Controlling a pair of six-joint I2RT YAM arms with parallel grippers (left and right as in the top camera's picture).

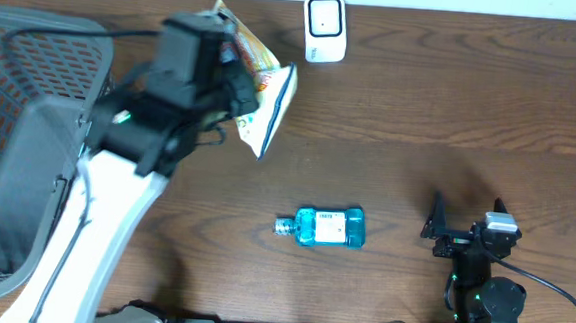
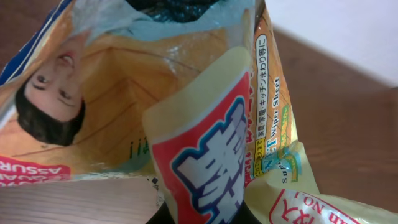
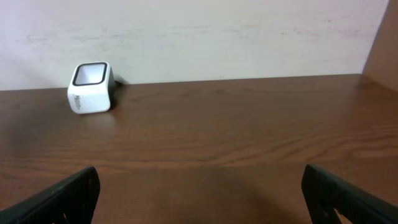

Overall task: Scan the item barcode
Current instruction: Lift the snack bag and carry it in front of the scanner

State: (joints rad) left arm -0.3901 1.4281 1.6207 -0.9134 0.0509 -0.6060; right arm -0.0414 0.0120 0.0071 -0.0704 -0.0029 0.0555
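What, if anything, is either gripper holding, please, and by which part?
The left gripper is shut on the wipes packet, pinching its side nearest the arm; the exact spot is hidden. The right gripper is open and holds nothing.

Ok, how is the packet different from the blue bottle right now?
The packet is held in the left fingers, tilted on edge; the bottle lies on its side on the table, untouched. The packet is a soft orange and white pouch; the bottle is clear blue with a white label. Neither is at the white scanner.
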